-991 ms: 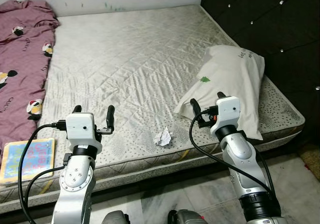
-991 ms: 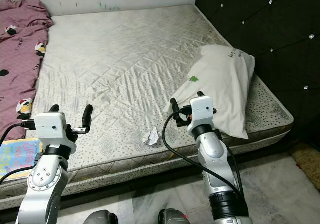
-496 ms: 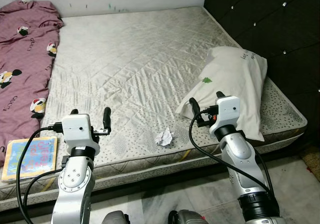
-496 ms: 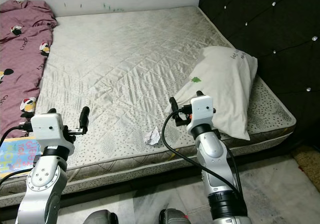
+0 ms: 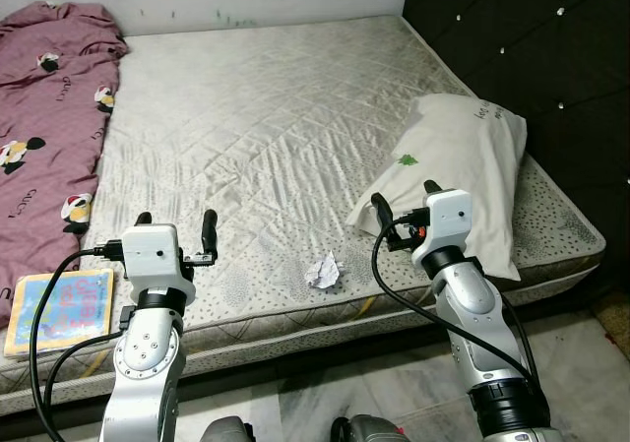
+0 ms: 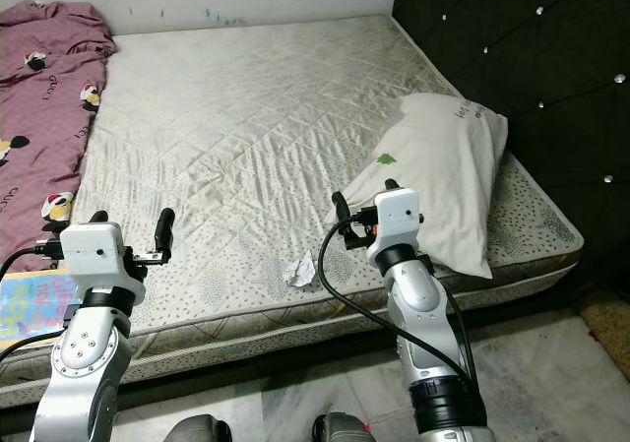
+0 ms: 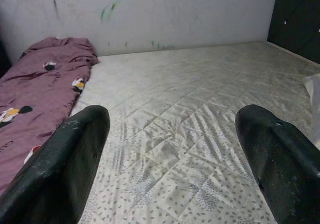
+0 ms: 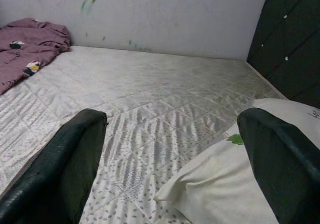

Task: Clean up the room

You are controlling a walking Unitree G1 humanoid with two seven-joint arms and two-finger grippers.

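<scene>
Two silver jointed arms, each with a white boxy wrist housing. Left gripper (image 5: 175, 228) and right gripper (image 5: 406, 199) have two long black fingers. Black cables loop off both wrists.

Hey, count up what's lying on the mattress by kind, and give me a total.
Pillow: 1
Crumpled paper: 1
Maroon blanket: 1
Picture book: 1
Total: 4
</scene>
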